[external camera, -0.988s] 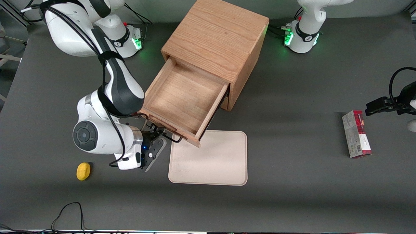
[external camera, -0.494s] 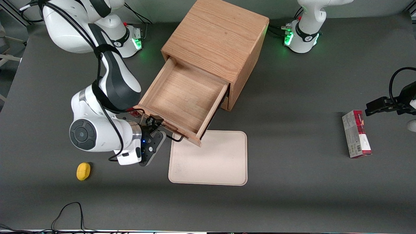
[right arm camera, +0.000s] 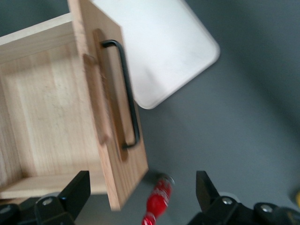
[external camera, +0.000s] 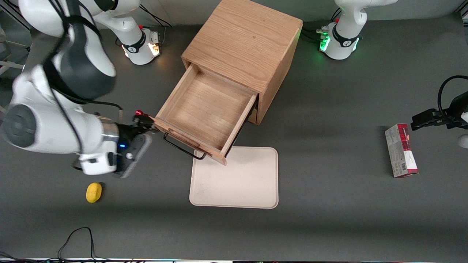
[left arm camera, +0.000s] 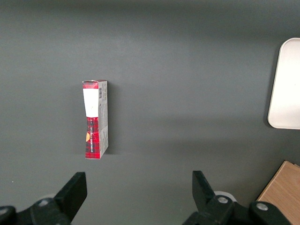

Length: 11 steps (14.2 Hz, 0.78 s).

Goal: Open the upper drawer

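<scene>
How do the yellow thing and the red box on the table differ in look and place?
The yellow thing is small and rounded; the red box is long and flat-sided with printing. The yellow thing lies toward the working arm's end, below the gripper in the front view; the red box lies toward the parked arm's end. Both rest on the grey table.

A dark grey matte bench (external camera: 329, 219) fills the scene under even overhead light; black cables (external camera: 78, 237) trail over its near edge.

front: high, looking down | wrists: close, downward | shared: tray (external camera: 234, 178) (left arm camera: 286, 84) (right arm camera: 159, 47)
</scene>
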### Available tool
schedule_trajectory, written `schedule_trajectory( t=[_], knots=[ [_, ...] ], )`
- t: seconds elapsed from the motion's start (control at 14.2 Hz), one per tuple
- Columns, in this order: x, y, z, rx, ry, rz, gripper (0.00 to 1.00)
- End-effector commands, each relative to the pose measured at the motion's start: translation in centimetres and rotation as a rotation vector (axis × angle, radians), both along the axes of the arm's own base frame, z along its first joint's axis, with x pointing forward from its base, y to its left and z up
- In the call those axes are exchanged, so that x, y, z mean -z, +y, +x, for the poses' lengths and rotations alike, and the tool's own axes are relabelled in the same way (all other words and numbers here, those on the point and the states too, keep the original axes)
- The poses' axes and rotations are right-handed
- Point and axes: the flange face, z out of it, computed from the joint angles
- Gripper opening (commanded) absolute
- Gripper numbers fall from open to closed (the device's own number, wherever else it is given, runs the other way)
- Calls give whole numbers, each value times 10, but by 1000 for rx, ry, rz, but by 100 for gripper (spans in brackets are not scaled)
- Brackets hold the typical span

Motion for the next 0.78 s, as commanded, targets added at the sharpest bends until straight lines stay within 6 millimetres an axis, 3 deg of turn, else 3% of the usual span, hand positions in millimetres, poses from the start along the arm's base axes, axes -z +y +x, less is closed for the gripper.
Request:
schedule_trajectory(
  t=[0.0, 0.21, 0.35, 0.56, 0.71],
  knots=[
    [-31, -38, -29, 152, 2, -91, 100],
    [-32, -71, -48, 354, 24, -169, 100],
    [-25, -90, -71, 537, 42, -214, 100],
    [-21, -118, -105, 642, 33, -253, 100],
    [-37, -153, -115, 692, 39, -269, 100]
  ],
)
